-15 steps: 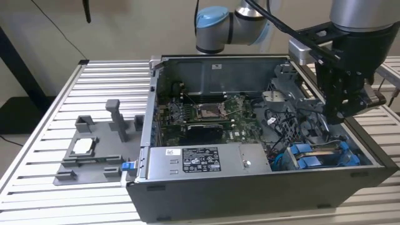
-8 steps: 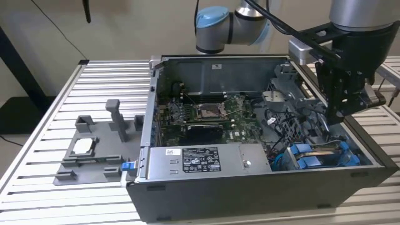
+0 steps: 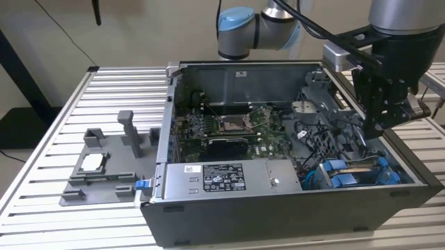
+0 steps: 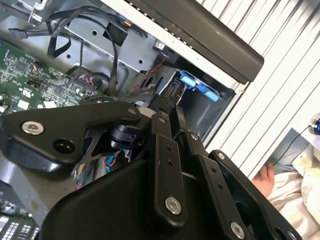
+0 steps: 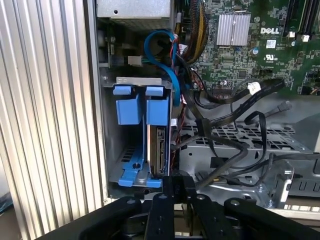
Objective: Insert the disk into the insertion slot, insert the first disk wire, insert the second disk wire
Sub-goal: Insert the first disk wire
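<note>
Computer case [image 3: 292, 213] lies side-open on the slatted table [image 3: 41, 156], w/ motherboard [image 3: 230, 127] and power supply [image 3: 230, 179] exposed. Drive cage [image 5: 142, 80] sits in the case corner at the exterior view's lower right, next to the case wall. Disk [image 5: 160, 150] is seated on edge in the slot [image 5: 155, 135] of that cage. Its metal side shows below a blue carrier tab [image 5: 159, 107]. The neighbouring bay [image 5: 127, 145], on the side twd. the case wall, has its own blue tab and no drive visible inside. Gripper [image 5: 176, 180] hangs over the cage end of the case, approx. in line w/ the disk's end and just clear of it. Fingers [image 5: 165, 200] are drawn together, tips not quite meeting. Whether a cable is pinched between them cannot be told. Black cables [image 5: 225, 150] loop across the perforated metal beside the cage, one passing close to the fingertips. A blue cable [image 5: 160, 55] arcs above the cage twd. the board. Grey fixture [image 3: 104, 177] stands on the table at the exterior view's left, well apart from the gripper, w/ a flat silver-grey part [image 3: 93, 162] lying in it.
</note>
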You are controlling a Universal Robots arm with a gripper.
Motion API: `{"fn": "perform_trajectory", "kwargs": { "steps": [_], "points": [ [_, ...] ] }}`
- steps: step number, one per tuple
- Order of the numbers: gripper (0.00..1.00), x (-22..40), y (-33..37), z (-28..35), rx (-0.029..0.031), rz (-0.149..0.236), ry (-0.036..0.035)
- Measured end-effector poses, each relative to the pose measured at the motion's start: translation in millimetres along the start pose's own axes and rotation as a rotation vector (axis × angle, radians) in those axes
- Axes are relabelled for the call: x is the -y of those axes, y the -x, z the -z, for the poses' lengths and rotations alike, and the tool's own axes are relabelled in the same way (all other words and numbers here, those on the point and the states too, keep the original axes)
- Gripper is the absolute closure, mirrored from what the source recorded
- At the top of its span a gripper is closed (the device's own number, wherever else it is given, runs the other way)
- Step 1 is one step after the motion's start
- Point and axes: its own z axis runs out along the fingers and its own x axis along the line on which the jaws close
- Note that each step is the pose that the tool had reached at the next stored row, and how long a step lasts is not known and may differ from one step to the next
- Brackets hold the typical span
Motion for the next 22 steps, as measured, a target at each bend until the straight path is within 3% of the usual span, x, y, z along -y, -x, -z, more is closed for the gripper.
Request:
{"fn": "perform_trajectory", "kwargs": {
  "steps": [4,10,14,22],
  "points": [
    [0.81,8.8,-0.1,-3.5,-0.0004,0.002,0.0313],
    [0.81,17.4,-0.6,-9.4,0.0004,0.004,0.0661],
    [0.81,20.9,-2.3,-11.9,0.0015,0.007,0.1074],
    [0.81,28.3,-6.8,-19.0,0.0028,0.010,0.1607]
  ]
}}
